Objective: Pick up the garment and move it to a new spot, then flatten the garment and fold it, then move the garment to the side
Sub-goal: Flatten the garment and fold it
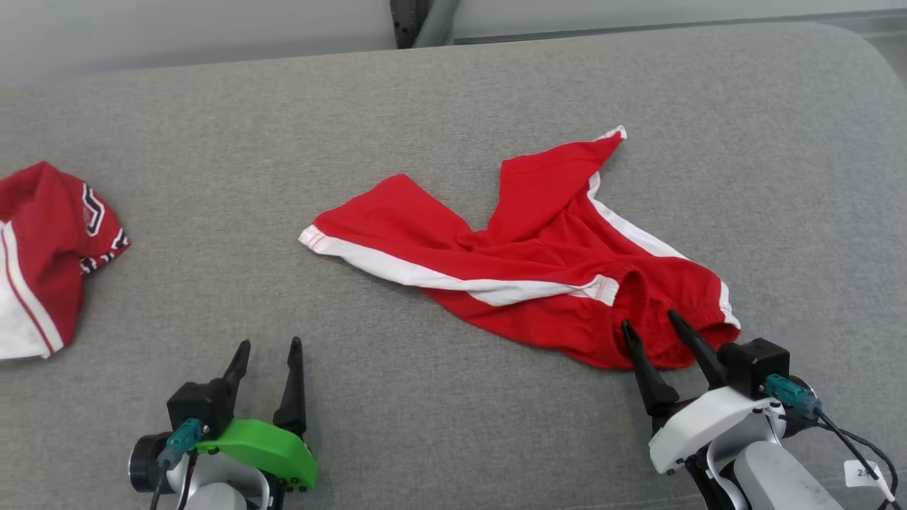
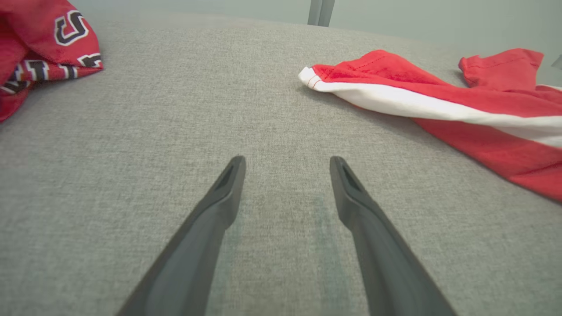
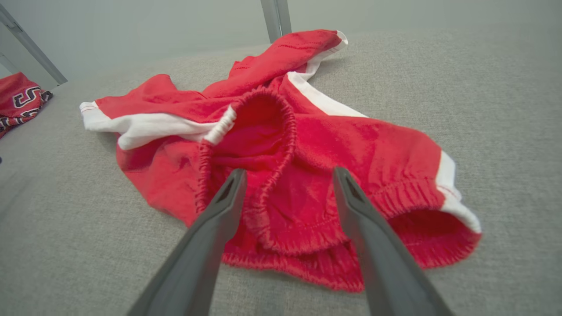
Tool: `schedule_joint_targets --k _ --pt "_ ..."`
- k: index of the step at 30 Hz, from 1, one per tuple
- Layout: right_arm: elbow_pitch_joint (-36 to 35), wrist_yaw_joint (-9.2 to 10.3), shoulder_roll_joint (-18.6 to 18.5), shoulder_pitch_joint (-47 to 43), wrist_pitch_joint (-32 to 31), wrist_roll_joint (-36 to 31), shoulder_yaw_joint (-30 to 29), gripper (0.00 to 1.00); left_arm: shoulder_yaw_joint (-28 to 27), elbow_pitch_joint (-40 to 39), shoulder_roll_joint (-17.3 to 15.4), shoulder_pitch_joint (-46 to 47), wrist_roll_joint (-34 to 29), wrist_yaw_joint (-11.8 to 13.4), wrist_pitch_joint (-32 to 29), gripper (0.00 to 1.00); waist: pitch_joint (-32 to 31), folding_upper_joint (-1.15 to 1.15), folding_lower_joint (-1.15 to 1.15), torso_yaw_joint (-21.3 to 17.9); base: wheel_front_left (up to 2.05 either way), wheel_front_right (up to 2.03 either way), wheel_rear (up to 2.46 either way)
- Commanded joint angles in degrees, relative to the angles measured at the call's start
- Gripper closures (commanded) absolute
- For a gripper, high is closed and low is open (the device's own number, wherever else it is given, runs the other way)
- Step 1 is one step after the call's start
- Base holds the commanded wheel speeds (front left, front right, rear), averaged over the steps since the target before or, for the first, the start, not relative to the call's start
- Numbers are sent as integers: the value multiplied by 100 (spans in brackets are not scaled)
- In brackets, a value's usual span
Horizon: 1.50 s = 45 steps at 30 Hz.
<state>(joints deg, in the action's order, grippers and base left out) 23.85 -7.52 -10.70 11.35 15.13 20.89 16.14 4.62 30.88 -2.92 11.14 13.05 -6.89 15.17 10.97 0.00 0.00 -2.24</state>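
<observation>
- Red shorts (image 1: pixel 538 269), white side stripes, lie crumpled on the grey cushion (image 1: pixel 425 92), right of centre.
- Waistband (image 1: pixel 705 312) is the end nearest the robot, at near right. Legs splay away from it, one to the left, one toward the far edge. Long axis runs approx near-right to far-left.
- R gripper (image 1: pixel 650 320): jaws apart, holding nothing, tips just at the waistband. In its wrist view the elastic rim sits between the two fingers.
- L gripper (image 1: pixel 270 343): also open and empty, over bare cushion, well apart from the shorts. The left leg hem (image 2: pixel 309 77) lies ahead and to its right.
- R arm is clearly nearer, so prob. the pick starts there: drop, pinch the waistband.
- 2nd red garment (image 1: pixel 42 248) sits at far left, not involved afaict.
</observation>
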Motion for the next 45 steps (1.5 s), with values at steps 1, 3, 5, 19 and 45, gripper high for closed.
schedule_joint_targets --k 1,3,5,19,45 --pt "56 7 23 29 4 -40 23 0 40 -45 -5 -102 66 -15 -5 0 -160 0 0 318 0 0 0" --pt "155 7 34 79 4 -73 50 0 45 -76 -12 -128 129 -16 -5 0 -138 0 0 377 0 0 0" --pt "329 7 30 136 4 -171 48 0 106 -102 -6 -128 170 -19 -5 0 -108 0 0 436 0 0 0" --pt "1104 7 -330 733 4 -359 -396 100 344 -117 -6 -98 252 -10 -5 0 10 0 0 555 0 0 0" --pt "2747 7 -1095 1322 6 76 111 0 806 77 -6 -367 370 -57 -5 0 -412 0 0 537 0 0 0"
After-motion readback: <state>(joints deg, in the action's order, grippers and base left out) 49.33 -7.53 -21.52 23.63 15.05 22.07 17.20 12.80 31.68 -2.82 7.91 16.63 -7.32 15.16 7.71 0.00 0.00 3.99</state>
